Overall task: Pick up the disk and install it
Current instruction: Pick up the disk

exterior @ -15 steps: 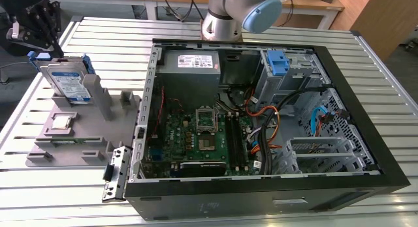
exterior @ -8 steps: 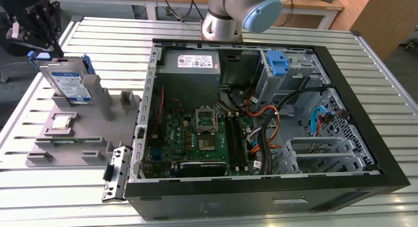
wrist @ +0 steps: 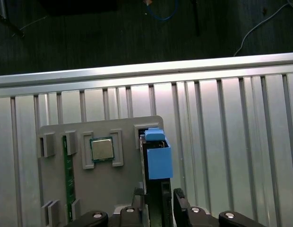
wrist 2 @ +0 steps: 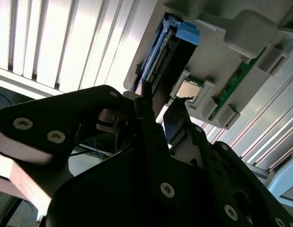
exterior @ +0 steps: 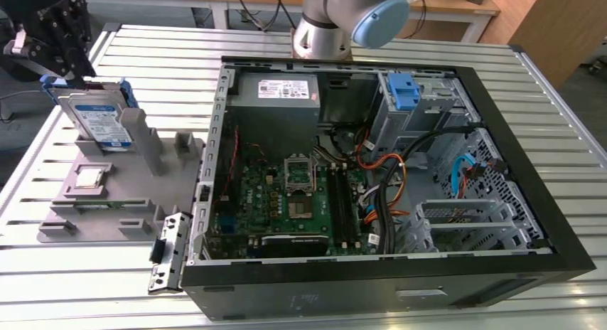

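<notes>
My end effector [wrist 2: 160, 101] is matt black, with smooth hard plates dotted with bright metal screw heads. The disk [exterior: 95, 120] has a silver metal body with a white paper label, and its bracket [wrist: 159, 158] is smooth blue plastic. The holder [exterior: 166, 173] is dull grey plastic. The processor chip [wrist: 102, 149] has a satin metal lid. The bench [exterior: 531, 81] is ribbed pale metal, glaring where light strikes. The computer case [exterior: 332, 294] is black-painted metal.
</notes>
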Available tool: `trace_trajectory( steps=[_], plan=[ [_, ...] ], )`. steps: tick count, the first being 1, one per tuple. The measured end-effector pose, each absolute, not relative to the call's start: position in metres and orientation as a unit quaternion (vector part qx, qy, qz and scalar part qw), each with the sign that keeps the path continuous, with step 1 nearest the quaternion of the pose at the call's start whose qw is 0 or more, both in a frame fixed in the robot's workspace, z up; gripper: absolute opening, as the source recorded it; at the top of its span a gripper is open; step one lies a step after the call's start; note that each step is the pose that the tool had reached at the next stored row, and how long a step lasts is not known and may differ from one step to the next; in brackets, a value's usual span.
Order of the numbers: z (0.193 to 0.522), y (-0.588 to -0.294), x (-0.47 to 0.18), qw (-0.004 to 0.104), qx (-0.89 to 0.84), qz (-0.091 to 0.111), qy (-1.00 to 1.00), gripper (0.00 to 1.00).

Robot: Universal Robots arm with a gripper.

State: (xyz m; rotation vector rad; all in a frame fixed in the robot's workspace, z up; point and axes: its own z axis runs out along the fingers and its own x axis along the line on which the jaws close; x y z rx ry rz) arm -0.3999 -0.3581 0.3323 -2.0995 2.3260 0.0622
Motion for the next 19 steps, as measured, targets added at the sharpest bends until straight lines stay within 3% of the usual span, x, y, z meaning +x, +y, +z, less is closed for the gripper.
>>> trace_trajectory(
  steps=[1, 4, 5, 6, 19],
  plan=[
    [0.332, -0.358, -0.4, 0.004, -0.67, 0.02, 0.742, 0.35],
    [0.332, -0.358, -0.4, 0.004, -0.67, 0.02, 0.742, 0.53],
    [0.332, -0.358, -0.4, 0.004, -0.67, 0.02, 0.742, 0.53],
    [0.332, -0.358, -0.4, 0.004, -0.67, 0.02, 0.742, 0.59],
    [0.315, -0.358, -0.4, 0.004, -0.671, 0.02, 0.741, 0.59]
  ],
)
